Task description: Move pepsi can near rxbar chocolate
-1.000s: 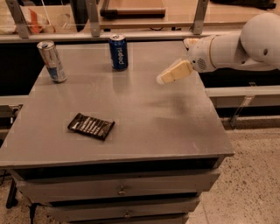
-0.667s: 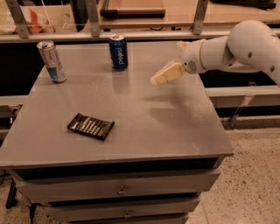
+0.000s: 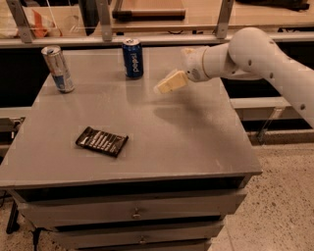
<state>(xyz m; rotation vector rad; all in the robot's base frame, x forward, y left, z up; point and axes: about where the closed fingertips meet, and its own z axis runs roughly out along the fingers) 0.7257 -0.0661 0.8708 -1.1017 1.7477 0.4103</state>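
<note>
The pepsi can (image 3: 132, 58), dark blue with white lettering and a silver top, stands upright at the back middle of the grey table (image 3: 196, 132). The rxbar chocolate (image 3: 102, 141), a flat dark wrapper with pale print, lies near the front left of the table. My gripper (image 3: 166, 84) hangs above the table to the right of the can, a short gap away, pointing left toward it. It holds nothing.
A taller slim silver-and-blue can (image 3: 58, 68) stands at the back left of the table. Behind the table runs a shelf with metal posts (image 3: 223, 19) and a wooden tray (image 3: 147, 9). Drawers (image 3: 135, 211) sit under the tabletop. Speckled floor lies to the right.
My arm has swung left over the table, bringing the gripper closer to the pepsi can. The cans and the bar have not moved.
</note>
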